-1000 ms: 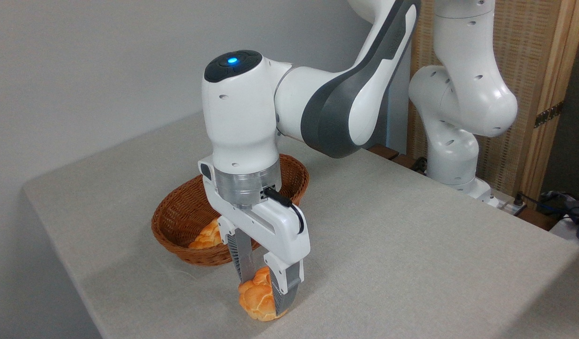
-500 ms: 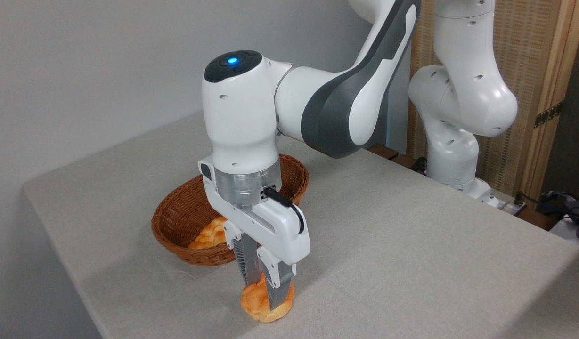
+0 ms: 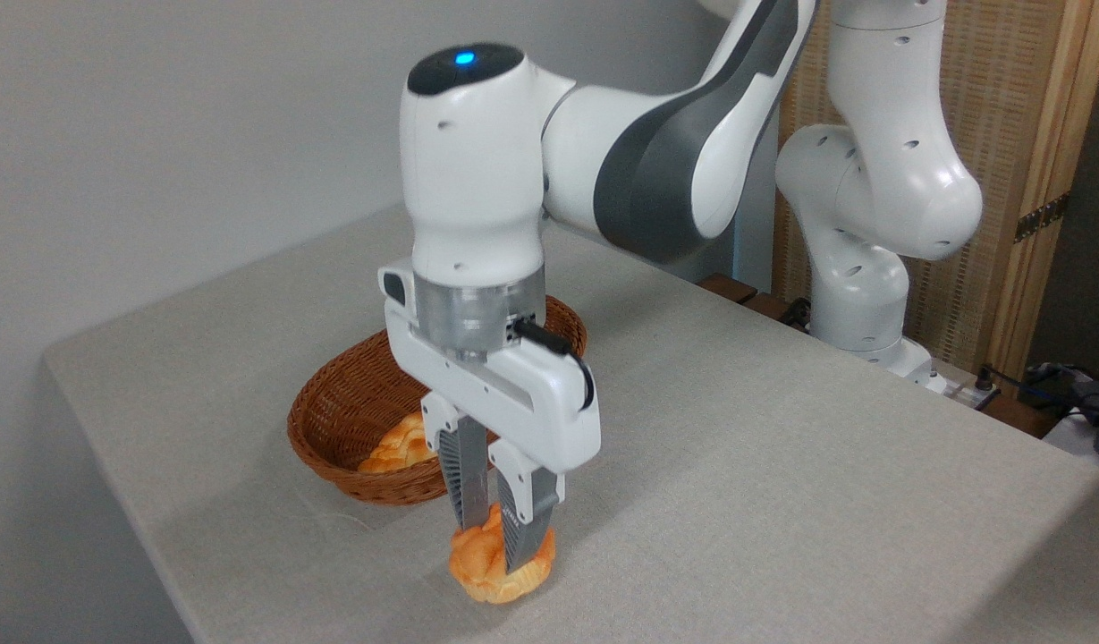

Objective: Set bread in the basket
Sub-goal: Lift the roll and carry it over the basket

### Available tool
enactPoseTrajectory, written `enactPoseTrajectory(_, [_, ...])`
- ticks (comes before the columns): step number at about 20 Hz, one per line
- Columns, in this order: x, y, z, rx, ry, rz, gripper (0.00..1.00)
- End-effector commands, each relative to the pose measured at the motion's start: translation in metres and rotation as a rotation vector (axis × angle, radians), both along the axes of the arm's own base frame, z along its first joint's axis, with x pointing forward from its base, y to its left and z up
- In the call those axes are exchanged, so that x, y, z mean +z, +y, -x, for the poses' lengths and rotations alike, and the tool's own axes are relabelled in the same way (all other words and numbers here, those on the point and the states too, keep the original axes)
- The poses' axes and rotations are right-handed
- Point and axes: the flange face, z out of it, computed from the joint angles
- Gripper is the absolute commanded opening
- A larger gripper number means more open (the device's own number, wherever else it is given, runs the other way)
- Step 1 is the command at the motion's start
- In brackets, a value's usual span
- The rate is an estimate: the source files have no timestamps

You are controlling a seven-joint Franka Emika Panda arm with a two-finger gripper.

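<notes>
Even, soft indoor light, medium-bright, no hard hotspots. Light seems to come from above and right: the white and grey robot arm [image 3: 656, 152] casts a broad diffuse shadow onto the pale grey cloth-covered table [image 3: 781, 465], falling left and toward the front edge. Soft-edged shadow also inside the oval brown woven wicker basket [image 3: 334, 420], near wall darker. Mild specular sheen on arm's glossy white shells; blue LED on the top cap slightly blown out. Small glossy golden-orange knotted bun [image 3: 500, 563] shows faint highlights, colour saturated. Focus OK across frame, slight softness and noise on the plain grey wall [image 3: 156, 134]. No motion blur. No obvious edge distortion. Bottom-left corner dim.
</notes>
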Motion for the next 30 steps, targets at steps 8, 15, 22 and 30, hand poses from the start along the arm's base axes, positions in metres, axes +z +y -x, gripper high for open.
enactPoseTrajectory(8, [0.063, -0.027, 0.012, 0.025, -0.104, 0.148, 0.6])
enactPoseTrajectory(15, [0.071, -0.116, 0.013, 0.037, -0.086, 0.207, 0.6])
enactPoseTrajectory(22, [0.061, -0.179, 0.026, -0.001, -0.01, 0.208, 1.0])
enactPoseTrajectory(30, [0.059, -0.183, 0.026, -0.004, -0.004, 0.207, 1.0])
